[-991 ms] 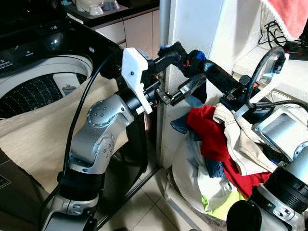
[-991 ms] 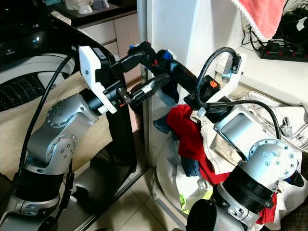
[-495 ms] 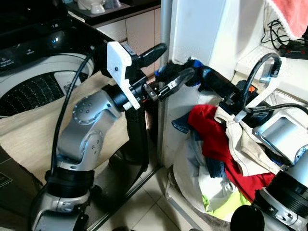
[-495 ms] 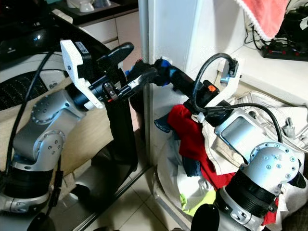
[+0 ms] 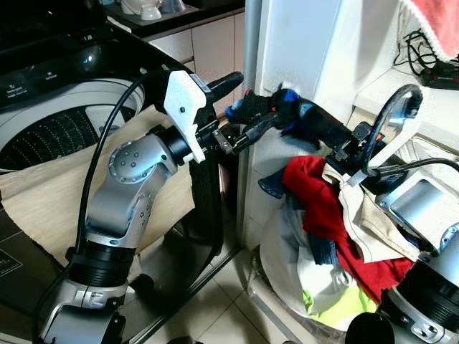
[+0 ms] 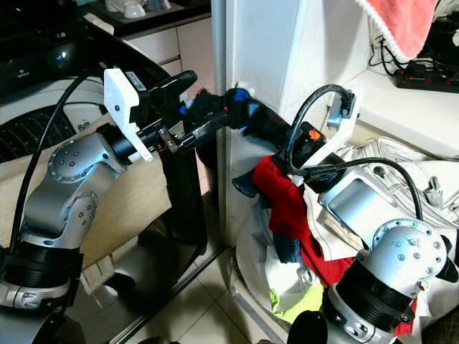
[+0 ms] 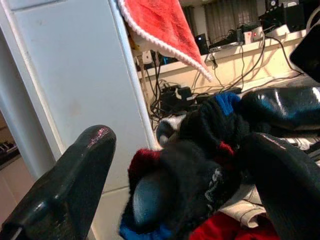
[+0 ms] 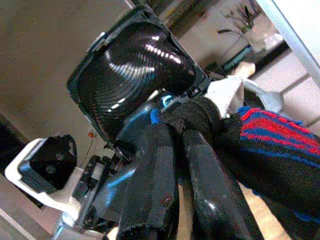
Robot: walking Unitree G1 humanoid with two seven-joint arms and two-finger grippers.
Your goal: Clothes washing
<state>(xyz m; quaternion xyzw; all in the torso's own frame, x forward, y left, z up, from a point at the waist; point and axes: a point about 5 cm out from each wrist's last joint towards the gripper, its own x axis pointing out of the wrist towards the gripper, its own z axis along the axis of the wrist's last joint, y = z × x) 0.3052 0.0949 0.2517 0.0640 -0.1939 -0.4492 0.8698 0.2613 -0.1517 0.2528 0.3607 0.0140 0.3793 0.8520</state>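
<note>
Shifted leftward, sock (image 7: 200, 165) sits between left fingers (image 7: 65, 190).

Black sock (image 8: 260, 150), red-and-blue stripes

Tiled floor (image 5: 215, 308) w/ laundry bag (image 5: 287, 265), clothes heaped inside.

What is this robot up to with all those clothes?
It is sorting laundry beside a top-loading washing machine. Its right hand pinches a black sock with red and blue stripes, held up in the air. The left hand is open around the other end of that sock, apparently taking it over. Below, a pile of clothes waits, with a red garment on top. A beige cloth lies draped over the washer's front edge.
</note>
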